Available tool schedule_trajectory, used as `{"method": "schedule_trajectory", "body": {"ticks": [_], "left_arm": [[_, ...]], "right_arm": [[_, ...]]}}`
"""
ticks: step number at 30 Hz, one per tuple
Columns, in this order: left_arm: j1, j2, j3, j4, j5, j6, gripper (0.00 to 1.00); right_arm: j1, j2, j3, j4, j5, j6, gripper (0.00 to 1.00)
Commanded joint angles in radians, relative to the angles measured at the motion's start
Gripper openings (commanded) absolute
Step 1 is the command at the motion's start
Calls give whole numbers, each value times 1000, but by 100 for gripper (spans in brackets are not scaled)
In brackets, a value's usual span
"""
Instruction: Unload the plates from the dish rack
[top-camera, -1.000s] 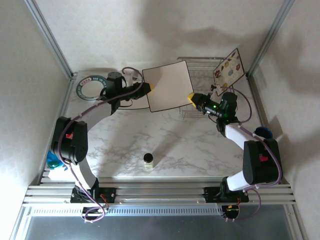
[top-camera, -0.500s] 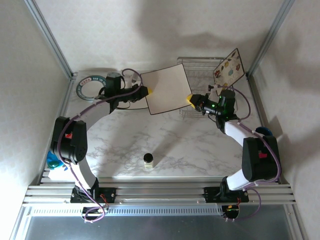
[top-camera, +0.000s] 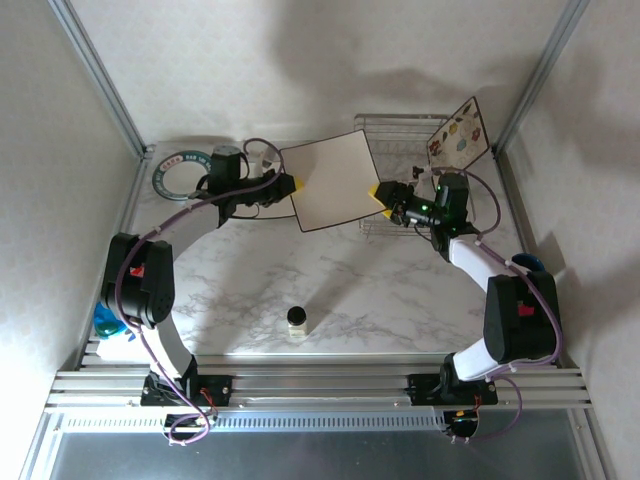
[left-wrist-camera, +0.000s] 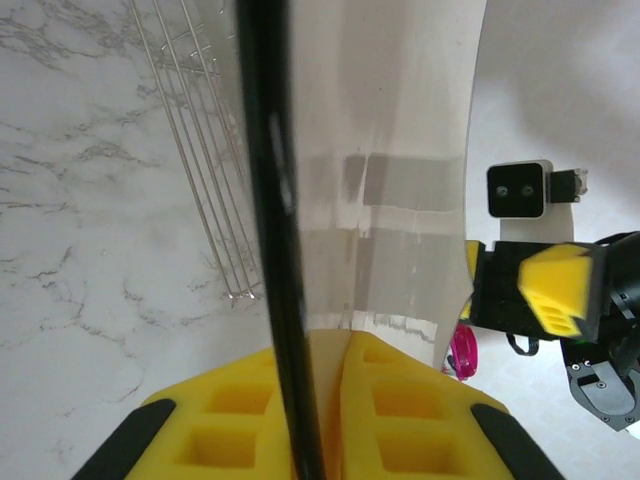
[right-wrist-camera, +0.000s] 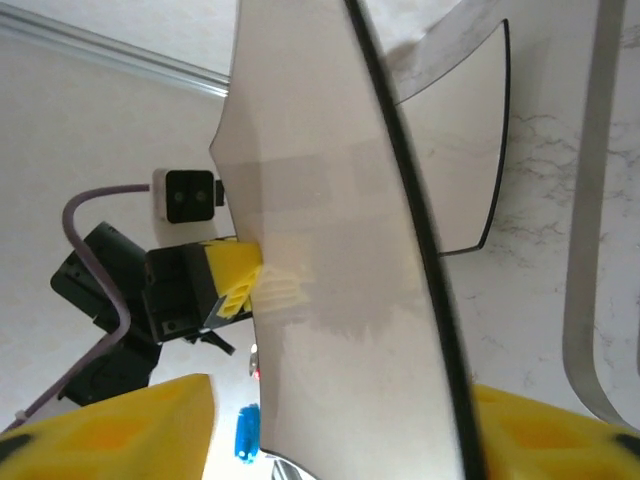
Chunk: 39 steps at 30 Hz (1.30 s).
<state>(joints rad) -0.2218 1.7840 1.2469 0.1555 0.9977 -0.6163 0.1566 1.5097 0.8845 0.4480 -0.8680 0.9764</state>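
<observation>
A large square cream plate with a dark edge hangs in the air left of the wire dish rack. My left gripper is shut on its left edge; in the left wrist view the yellow pads pinch the plate's dark rim. At the plate's right edge my right gripper is open, its fingers standing wide on either side of the plate. A flowered square plate leans in the rack's right end. A teal-rimmed round plate lies on the table at the far left.
Another square plate lies flat on the table under the left arm. A small jar stands mid-table near the front. A blue cup sits by the right arm. A pink cup lies beyond the held plate. Walls close in on three sides.
My left gripper has closed on the plate's left edge. My right gripper has opened and let go of its right edge. The plate has shifted slightly left.
</observation>
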Motion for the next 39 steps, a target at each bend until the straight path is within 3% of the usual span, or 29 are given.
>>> {"method": "schedule_trajectory", "body": {"ticks": [1,3,4,7,14,21,27,34,39], "left_arm": [[10,-37,-16,70,25,12,0],[15,-43,-17,78,31,0,0],[18,-48,-18,82,36,-6,0],[33,-65,-25,106,40,-30,0],[76,-124,-51,170,22,-106,0],[118,-172,-95,254,-9,-185,0],[180,-272,-213,386,-165,-323,0],[214,-405,-375,493,-491,-471,0],[201,-446,-507,630,-688,-564,0]], "right_arm": [[2,-14,77,75,-7,-40,81],[2,-13,79,58,4,-46,97],[3,-13,83,42,9,-54,99],[3,-22,101,-52,37,-110,99],[-12,-70,274,-584,254,-425,99],[-45,-79,366,-769,330,-507,99],[-62,-93,423,-911,421,-549,99],[-68,-17,658,-1254,711,-694,99],[-68,27,772,-1345,830,-738,99]]}}
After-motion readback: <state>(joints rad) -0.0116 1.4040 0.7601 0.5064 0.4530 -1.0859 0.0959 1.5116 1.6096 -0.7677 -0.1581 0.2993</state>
